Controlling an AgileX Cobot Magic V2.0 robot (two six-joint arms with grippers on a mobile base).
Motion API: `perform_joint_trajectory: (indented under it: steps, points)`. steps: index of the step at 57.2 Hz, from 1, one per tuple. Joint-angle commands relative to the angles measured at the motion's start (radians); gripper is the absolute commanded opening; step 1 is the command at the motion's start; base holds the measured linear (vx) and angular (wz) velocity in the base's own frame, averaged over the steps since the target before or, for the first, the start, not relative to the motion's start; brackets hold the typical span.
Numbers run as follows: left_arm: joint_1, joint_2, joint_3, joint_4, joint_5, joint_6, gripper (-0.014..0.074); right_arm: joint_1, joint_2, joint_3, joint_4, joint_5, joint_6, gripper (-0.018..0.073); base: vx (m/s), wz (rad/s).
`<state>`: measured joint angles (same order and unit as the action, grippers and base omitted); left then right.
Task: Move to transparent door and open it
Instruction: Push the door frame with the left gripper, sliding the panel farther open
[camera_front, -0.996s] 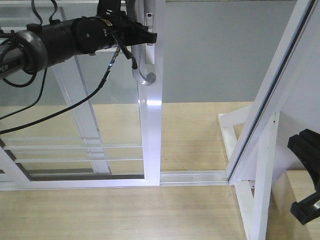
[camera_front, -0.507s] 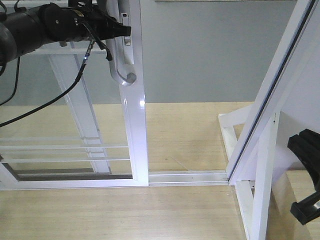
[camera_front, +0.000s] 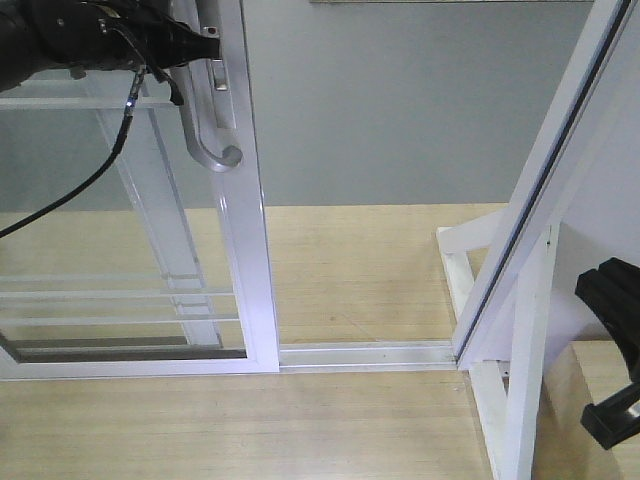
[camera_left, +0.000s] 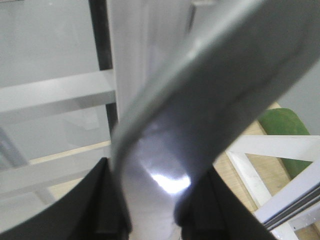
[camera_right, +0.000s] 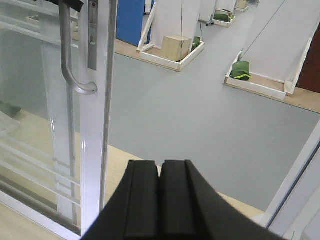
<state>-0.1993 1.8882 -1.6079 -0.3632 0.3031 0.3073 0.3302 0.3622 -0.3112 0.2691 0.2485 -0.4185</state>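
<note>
Our left gripper (camera_front: 200, 45) is clamped on the door handle (camera_front: 205, 120); in the left wrist view both black fingers (camera_left: 97, 205) sit either side of the grey bar; the glass door (camera_front: 130, 200) stands at the left of the front view, its white frame edge on the floor track (camera_front: 365, 355), with a gap between it and the slanted white frame (camera_front: 540, 200) at right; our right gripper (camera_right: 160, 197) hangs free, fingers pressed together, holding nothing.

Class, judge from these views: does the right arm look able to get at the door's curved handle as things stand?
Probably yes: open floor lies between the right gripper and the handle, though the left gripper already holds it.
</note>
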Motion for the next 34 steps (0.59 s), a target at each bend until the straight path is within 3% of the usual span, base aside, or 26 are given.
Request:
perform_joint_trajectory:
  steps: [1, 21, 27, 34]
  points:
    - [0.066, -0.122, -0.079, 0.005, -0.416, 0.0, -0.0002, 0.0, 0.004, -0.028, -0.002, -0.074, -0.008, -0.0003, 0.0, 0.0]
    - [0.12, -0.155, -0.079, 0.013, -0.352, 0.001, -0.0002, 0.0, 0.004, -0.028, -0.001, -0.074, -0.008, -0.0003, 0.0, 0.0]
    - [0.145, -0.182, -0.079, 0.017, -0.264, 0.001, -0.0002, 0.0, 0.004, -0.028, -0.001, -0.074, -0.008, -0.0003, 0.0, 0.0]
    - [0.161, -0.228, -0.078, 0.083, -0.125, 0.001, -0.0002, 0.0, 0.004, -0.028, -0.001, -0.074, -0.008, -0.0003, 0.0, 0.0]
